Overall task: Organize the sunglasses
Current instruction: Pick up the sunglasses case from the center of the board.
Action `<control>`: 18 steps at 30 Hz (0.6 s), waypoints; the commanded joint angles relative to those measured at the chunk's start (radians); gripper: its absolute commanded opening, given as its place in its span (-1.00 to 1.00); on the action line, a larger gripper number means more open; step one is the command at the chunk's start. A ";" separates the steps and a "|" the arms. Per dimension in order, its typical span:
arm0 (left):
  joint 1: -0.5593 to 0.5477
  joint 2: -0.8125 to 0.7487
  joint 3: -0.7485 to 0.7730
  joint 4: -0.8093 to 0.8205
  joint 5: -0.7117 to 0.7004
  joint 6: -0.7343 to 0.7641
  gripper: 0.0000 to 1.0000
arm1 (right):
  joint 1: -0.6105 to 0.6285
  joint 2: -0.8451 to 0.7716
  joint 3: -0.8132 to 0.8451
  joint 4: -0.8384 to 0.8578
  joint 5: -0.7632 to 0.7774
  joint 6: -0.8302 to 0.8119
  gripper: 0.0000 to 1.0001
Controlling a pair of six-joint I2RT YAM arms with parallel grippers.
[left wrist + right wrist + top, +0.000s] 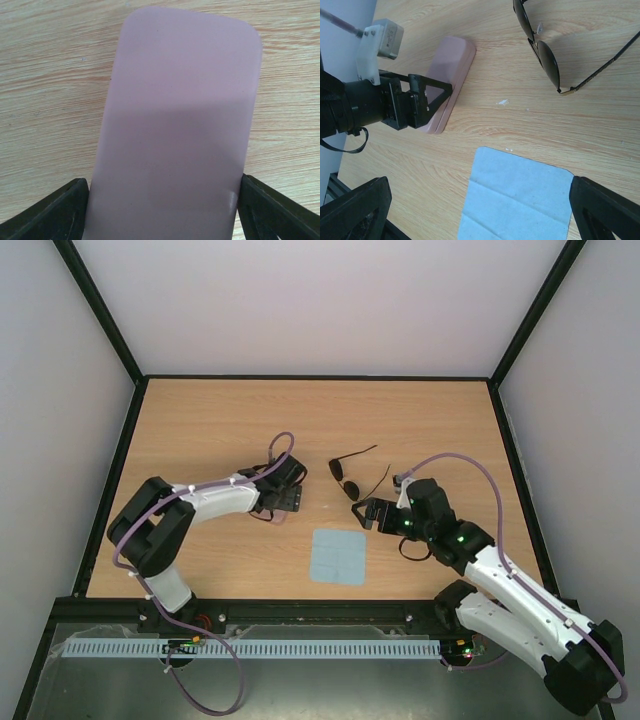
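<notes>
Sunglasses [547, 60] lie open: dark oval lenses, thin wire arms.

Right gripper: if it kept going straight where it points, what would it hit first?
Probably the light blue cloth, lying between its open fingers in the wrist view; depth is unclear.

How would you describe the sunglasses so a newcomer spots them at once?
On the wooden table, look near the middle, just beyond the light blue cloth. The sunglasses lie there: the only dark, thin-wired item, unlike the flat cloth and pink case.
</notes>
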 commanded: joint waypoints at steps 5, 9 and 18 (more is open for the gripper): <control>0.010 -0.031 -0.036 -0.006 0.051 -0.007 0.15 | -0.004 0.021 -0.021 0.029 -0.016 -0.010 0.97; 0.011 -0.083 -0.055 -0.005 0.074 -0.019 0.01 | -0.005 0.046 -0.022 0.053 -0.027 -0.003 0.97; 0.056 -0.323 -0.177 0.087 0.281 -0.060 -0.10 | -0.005 0.155 -0.026 0.171 -0.074 0.021 0.97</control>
